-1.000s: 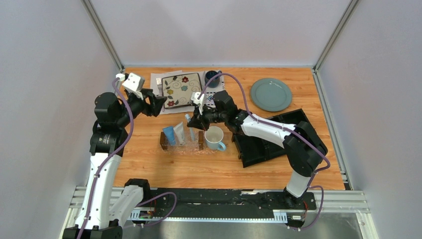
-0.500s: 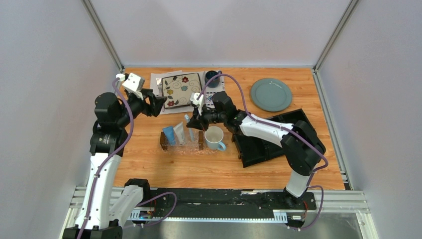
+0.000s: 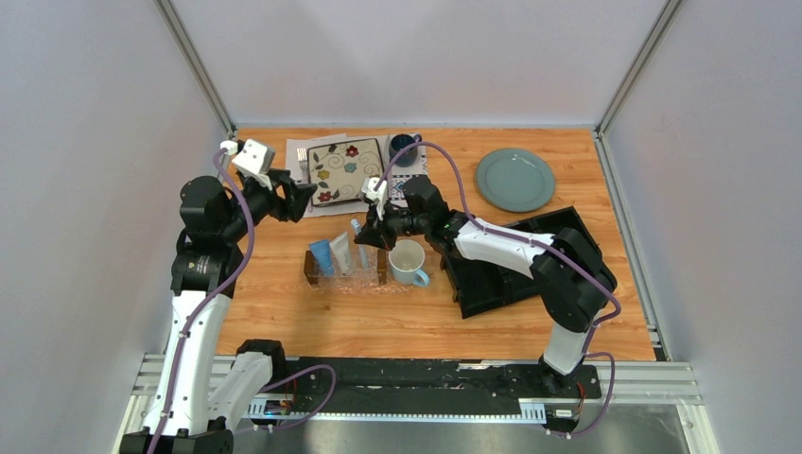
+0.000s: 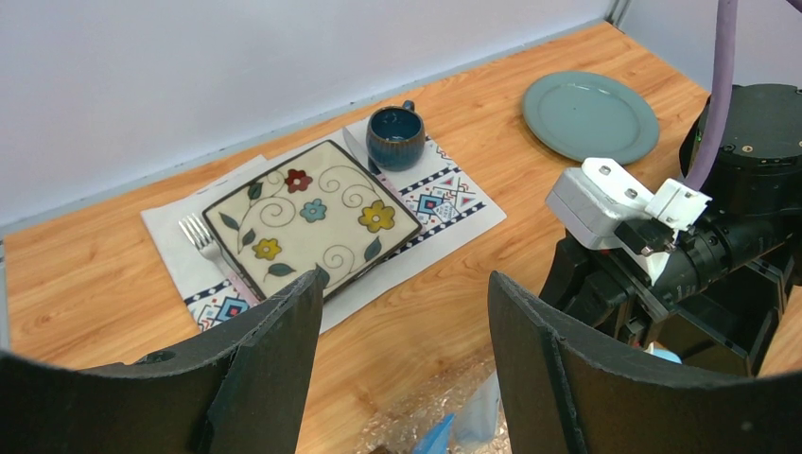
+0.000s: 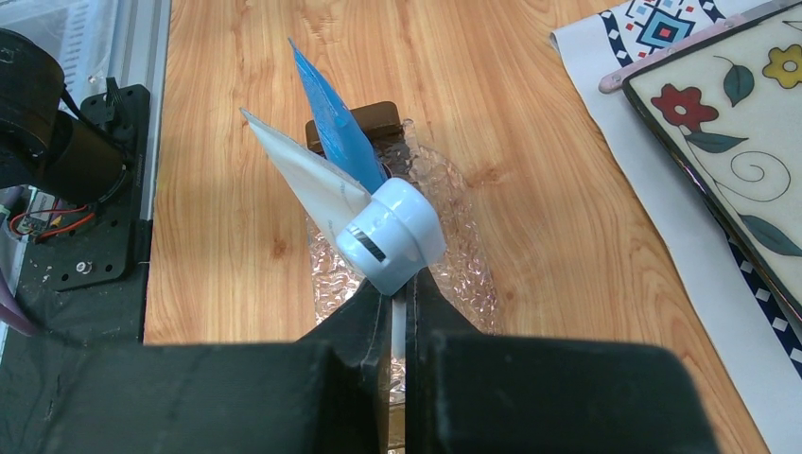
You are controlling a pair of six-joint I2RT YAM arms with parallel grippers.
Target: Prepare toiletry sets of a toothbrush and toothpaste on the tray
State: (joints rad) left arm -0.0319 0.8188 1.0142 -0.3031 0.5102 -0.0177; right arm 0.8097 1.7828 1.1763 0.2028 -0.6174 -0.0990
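The clear textured tray (image 3: 352,278) with dark wooden ends lies at the table's middle. The bright blue tube (image 3: 322,256) and the whitish-silver tube (image 3: 341,253) stand in it side by side. My right gripper (image 3: 371,234) is at the tray's far right corner, shut on the slim white toothbrush (image 3: 357,227). In the right wrist view the jaws (image 5: 398,288) pinch the thin white handle (image 5: 398,326) above the tray (image 5: 468,274), right behind the toothbrush's round light-blue end and the blue tube (image 5: 331,118). My left gripper (image 3: 298,199) is open and empty, raised behind the tray's left.
A white mug with a blue handle (image 3: 408,262) stands against the tray's right end. A black organizer (image 3: 515,270) lies to the right. A floral square plate (image 3: 345,170) with a fork (image 4: 203,241), a dark blue cup (image 3: 402,147) and a teal plate (image 3: 514,180) sit at the back.
My right gripper has stayed in place over the tray with the toothbrush in it. The left arm has not moved.
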